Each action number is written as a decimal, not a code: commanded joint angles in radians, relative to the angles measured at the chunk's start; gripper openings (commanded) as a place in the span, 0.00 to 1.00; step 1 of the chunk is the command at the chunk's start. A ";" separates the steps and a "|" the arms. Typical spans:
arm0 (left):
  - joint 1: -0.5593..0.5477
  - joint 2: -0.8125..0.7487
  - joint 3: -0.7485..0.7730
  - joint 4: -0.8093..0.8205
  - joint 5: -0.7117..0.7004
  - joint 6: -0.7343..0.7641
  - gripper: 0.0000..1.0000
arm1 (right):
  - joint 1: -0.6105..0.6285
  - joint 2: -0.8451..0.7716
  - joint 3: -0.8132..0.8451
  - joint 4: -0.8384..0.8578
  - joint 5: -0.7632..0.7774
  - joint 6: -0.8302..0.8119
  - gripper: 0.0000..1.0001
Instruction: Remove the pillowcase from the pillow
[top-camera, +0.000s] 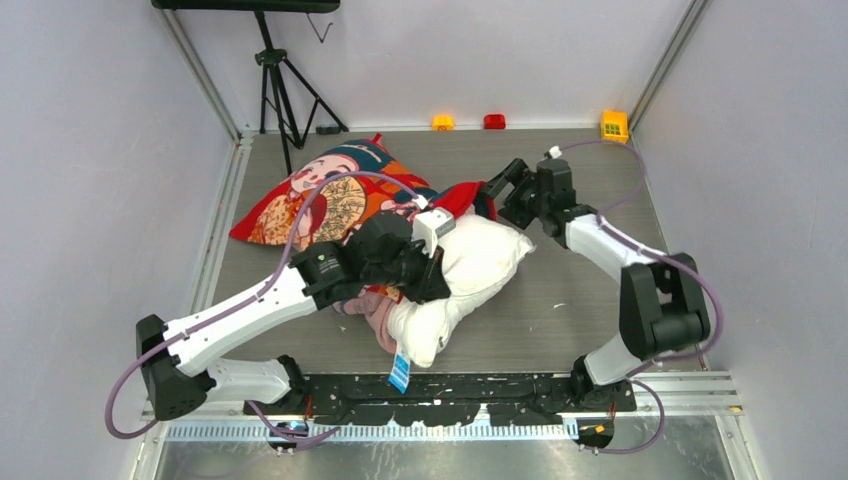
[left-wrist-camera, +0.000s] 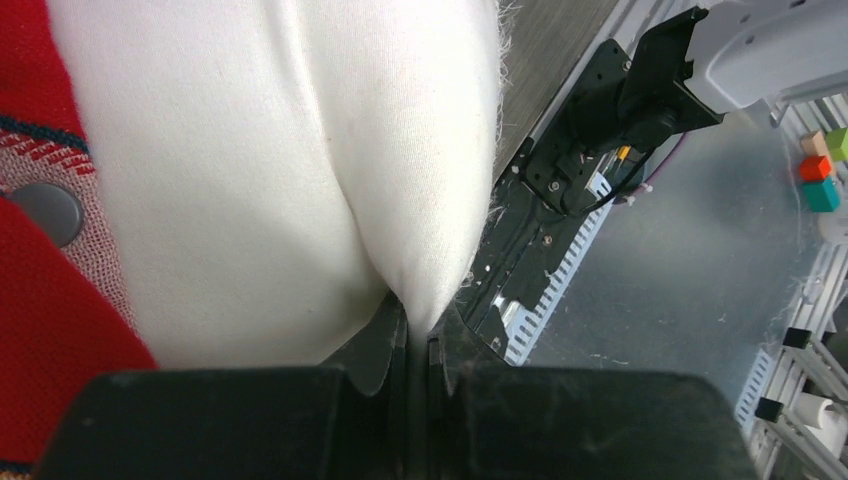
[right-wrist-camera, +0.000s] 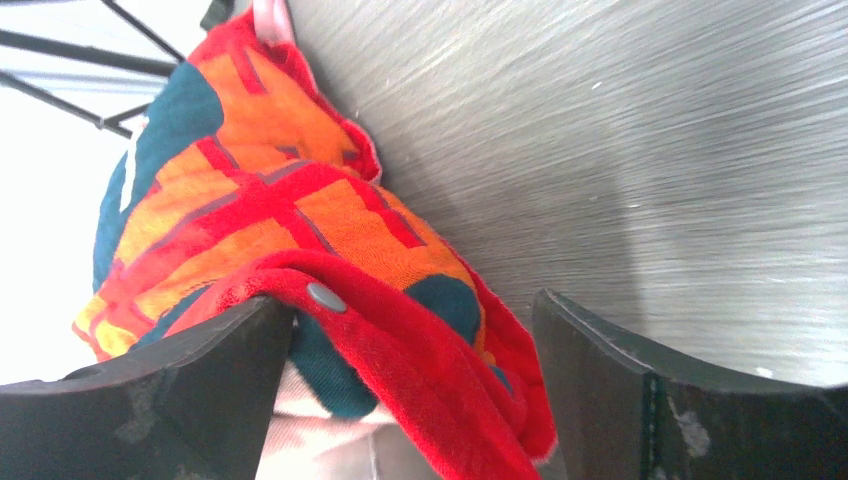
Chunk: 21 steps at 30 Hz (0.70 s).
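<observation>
The red printed pillowcase (top-camera: 325, 200) lies at the table's back left, its open end bunched near the middle. The white pillow (top-camera: 470, 265) sticks out of it toward the front, with a blue tag (top-camera: 400, 372) hanging over the near edge. My left gripper (top-camera: 432, 275) is shut on a fold of the pillow (left-wrist-camera: 300, 170), the jaws pinched on white fabric. My right gripper (top-camera: 497, 195) is open, its fingers on either side of the pillowcase's red rim (right-wrist-camera: 400, 340), which has a grey snap button (right-wrist-camera: 322, 296).
A black tripod (top-camera: 280, 75) stands at the back left. Small yellow (top-camera: 442, 122), red (top-camera: 494, 121) and yellow-green (top-camera: 614, 126) blocks sit along the back wall. A black rail (top-camera: 440, 385) runs along the near edge.
</observation>
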 joint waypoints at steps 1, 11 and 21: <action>0.082 0.014 0.010 0.136 0.024 -0.074 0.00 | -0.047 -0.168 0.056 -0.200 0.142 -0.109 0.98; 0.180 0.053 0.057 0.173 0.024 -0.095 0.00 | -0.061 -0.504 0.091 -0.493 0.251 -0.168 1.00; 0.183 0.110 0.116 0.227 0.065 -0.116 0.00 | -0.026 -0.614 -0.036 -0.396 -0.137 0.197 1.00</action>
